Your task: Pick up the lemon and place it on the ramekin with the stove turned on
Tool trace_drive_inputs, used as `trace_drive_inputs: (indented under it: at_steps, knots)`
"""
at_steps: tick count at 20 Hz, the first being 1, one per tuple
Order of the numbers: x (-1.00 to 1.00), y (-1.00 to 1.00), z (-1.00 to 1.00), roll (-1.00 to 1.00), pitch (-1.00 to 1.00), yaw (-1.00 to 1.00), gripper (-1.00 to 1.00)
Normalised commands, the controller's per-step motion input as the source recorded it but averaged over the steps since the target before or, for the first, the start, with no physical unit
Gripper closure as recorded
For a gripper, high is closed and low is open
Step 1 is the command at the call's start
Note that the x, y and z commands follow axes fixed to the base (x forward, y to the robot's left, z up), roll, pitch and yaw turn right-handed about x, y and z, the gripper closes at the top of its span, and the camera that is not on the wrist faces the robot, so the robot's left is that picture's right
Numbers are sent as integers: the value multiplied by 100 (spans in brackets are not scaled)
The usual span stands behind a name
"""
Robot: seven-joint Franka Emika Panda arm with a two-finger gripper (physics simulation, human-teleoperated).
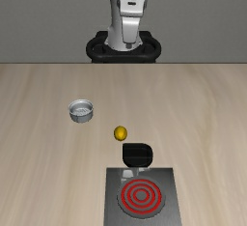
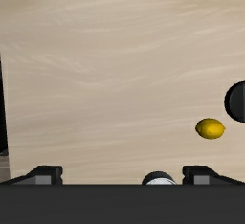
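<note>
The gripper (image 2: 122,174) hangs well above the table (image 2: 105,65). Its two fingertips (image 2: 43,173) are spread wide, with nothing touching either of them. In the gap between them, nearer one finger than the other, the rim of the ramekin (image 2: 158,179) shows far below the hand. It is the closest of the things to the tool.

Farther out from the gripper, on the same side as the finger the ramekin leans toward, the lemon (image 2: 211,128) lies on the bare wood. It is apart from the ramekin and not in it. In the exterior view the ramekin (image 1: 82,110) is a small grey round dish standing upright. Its inside shows a grey floor, and the lemon (image 1: 121,132) rests on the table (image 1: 39,162) toward the exterior view's right of it, near but not touching.

Beyond the lemon from the tool sits a black rounded object (image 2: 237,101). The exterior view places this object (image 1: 137,155) just past the lemon, at the near edge of the stove (image 1: 166,211). Whether it touches the stove cannot be told.

The stove is the farthest thing from the gripper, a dark square plate on the table. Its burner rings (image 1: 141,197) glow red.

The arm (image 1: 128,13) rises white at the far side of the table, well apart from the lemon and the stove.
</note>
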Motion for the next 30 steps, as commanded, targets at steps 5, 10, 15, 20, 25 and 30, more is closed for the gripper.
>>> trace_drive_inputs:
  at_steps: [5, 10, 15, 20, 25, 30]
  knots:
    - [80, -20, 0, 0, 0, 0, -100]
    - [100, 0, 0, 0, 0, 0, -100]
    - [100, 0, 0, 0, 0, 0, -100]
    - [20, 0, -80, 0, 0, 0, -100]
    - [0, 0, -100, 0, 0, 0, -100]
    - [0, -20, -80, 0, 0, 0, -100]
